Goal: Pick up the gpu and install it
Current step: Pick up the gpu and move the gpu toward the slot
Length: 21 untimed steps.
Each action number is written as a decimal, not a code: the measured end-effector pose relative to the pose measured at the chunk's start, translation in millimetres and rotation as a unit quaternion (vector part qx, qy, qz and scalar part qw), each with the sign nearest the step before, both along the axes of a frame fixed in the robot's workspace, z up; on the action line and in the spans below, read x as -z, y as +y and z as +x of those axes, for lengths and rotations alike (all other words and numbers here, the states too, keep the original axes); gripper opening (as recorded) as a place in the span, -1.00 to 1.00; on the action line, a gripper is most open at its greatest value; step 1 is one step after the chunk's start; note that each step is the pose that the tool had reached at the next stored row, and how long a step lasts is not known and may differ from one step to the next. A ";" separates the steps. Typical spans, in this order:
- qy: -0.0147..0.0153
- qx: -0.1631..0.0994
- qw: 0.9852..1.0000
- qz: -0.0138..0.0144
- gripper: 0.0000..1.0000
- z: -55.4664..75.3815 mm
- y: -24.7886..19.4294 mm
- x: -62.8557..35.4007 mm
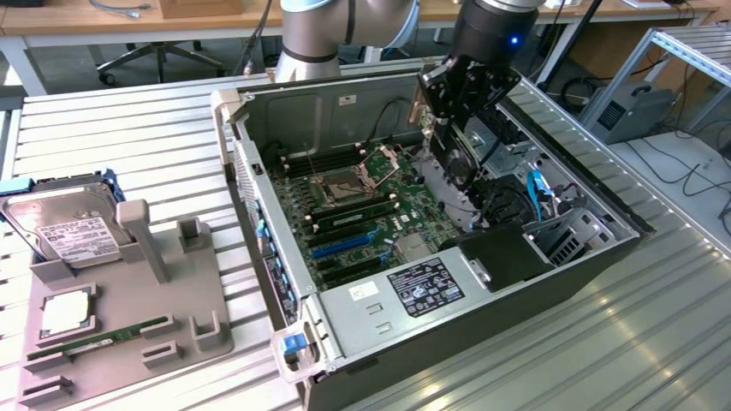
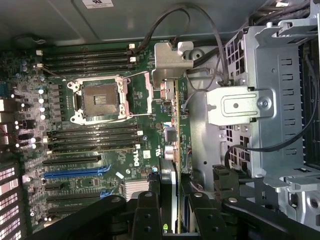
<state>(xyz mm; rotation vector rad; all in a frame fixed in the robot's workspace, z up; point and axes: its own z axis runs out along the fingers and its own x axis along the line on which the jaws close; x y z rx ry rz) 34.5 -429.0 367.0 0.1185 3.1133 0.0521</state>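
**Desk:** Where is the gpu point(image 1: 454, 167) point(image 2: 176, 130), the thin flat card with the black fan shroud and silver metal end bracket?

**Photographer:** It is inside the open black computer case point(image 1: 246, 171), which lies on its side. The card stands on edge over the green motherboard point(image 1: 354, 210) point(image 2: 100, 120), on the side next to the perforated silver drive cage point(image 2: 260, 75).

**Desk:** And the black gripper point(image 1: 454, 120) point(image 2: 175, 200)?

**Photographer:** It is partly closed and clamps the card from above. In the wrist view the black fingers point(image 2: 147, 210) sit on either side of the card's edge. I cannot tell whether the card's lower end touches the board.

**Desk:** What lies around it?

**Photographer:** The empty square processor socket point(image 1: 342, 187) point(image 2: 97, 100) and a long blue slot point(image 1: 342, 246) point(image 2: 70, 175) sit on the board beside the card. On the exterior view's left, well apart from the case, a grey moulded tray point(image 1: 171, 291) rests on the slatted metal table point(image 1: 137, 128). The tray holds a silver hard drive with a white label point(image 1: 63, 227) and a slim green RAM stick point(image 1: 98, 341).
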 end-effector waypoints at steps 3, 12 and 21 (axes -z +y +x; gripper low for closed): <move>0.000 0.000 1.000 0.000 -0.47 0.0 0.0 0.5; 0.000 0.000 1.000 0.000 -0.47 0.0 0.0 8.2; 0.000 0.000 1.000 0.000 -0.47 -51.9 0.0 18.5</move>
